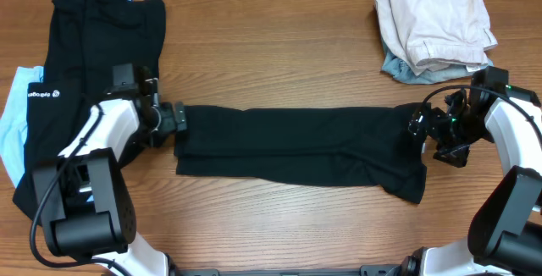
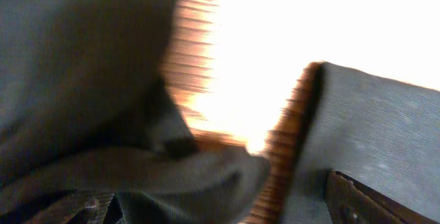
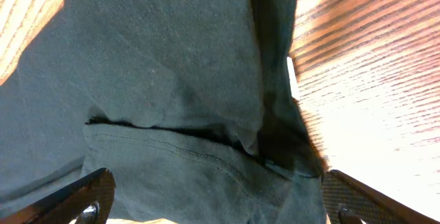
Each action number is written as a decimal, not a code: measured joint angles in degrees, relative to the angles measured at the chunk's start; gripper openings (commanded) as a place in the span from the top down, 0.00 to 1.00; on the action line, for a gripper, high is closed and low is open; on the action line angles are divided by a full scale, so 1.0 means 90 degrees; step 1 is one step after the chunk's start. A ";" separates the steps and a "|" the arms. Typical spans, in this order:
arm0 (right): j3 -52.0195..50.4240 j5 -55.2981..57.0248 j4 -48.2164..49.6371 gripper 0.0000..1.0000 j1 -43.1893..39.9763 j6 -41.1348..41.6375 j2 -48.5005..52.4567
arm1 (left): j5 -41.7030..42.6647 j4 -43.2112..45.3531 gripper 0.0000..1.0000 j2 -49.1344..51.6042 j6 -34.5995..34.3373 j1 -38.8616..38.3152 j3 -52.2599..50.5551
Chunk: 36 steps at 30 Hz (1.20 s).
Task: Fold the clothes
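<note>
A black garment [image 1: 296, 140] lies folded into a long flat strip across the middle of the wooden table [image 1: 279, 47]. My left gripper [image 1: 179, 119] is at the strip's left end. In the blurred left wrist view its fingers [image 2: 213, 210] are spread apart with dark cloth [image 2: 103, 59] between them. My right gripper [image 1: 419, 125] is at the strip's right end. In the right wrist view its fingers [image 3: 220, 203] are wide open over the stitched hem of the cloth [image 3: 172, 59].
A heap of black clothes [image 1: 93, 47] lies at the back left, with a light blue garment [image 1: 13, 115] at the left edge. A pile of white clothes [image 1: 436, 18] sits at the back right on a grey-blue piece [image 1: 398, 69].
</note>
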 measured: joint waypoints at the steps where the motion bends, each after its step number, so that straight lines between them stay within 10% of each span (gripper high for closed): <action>1: 0.0000 0.0005 0.0002 0.00 0.0000 -0.0002 0.0000 | -0.0005 0.0019 0.00 0.0000 -0.0070 0.0078 0.0000; 18: 0.0000 0.0046 -0.0056 0.00 0.0000 -0.0163 0.0000 | 0.2055 -0.0401 0.00 -0.0083 0.0466 0.0505 0.0522; 36: 0.0000 0.0046 -0.0034 0.00 0.0000 -0.0163 0.0000 | 0.1875 -0.1003 0.05 0.0066 0.1428 -0.0406 0.0646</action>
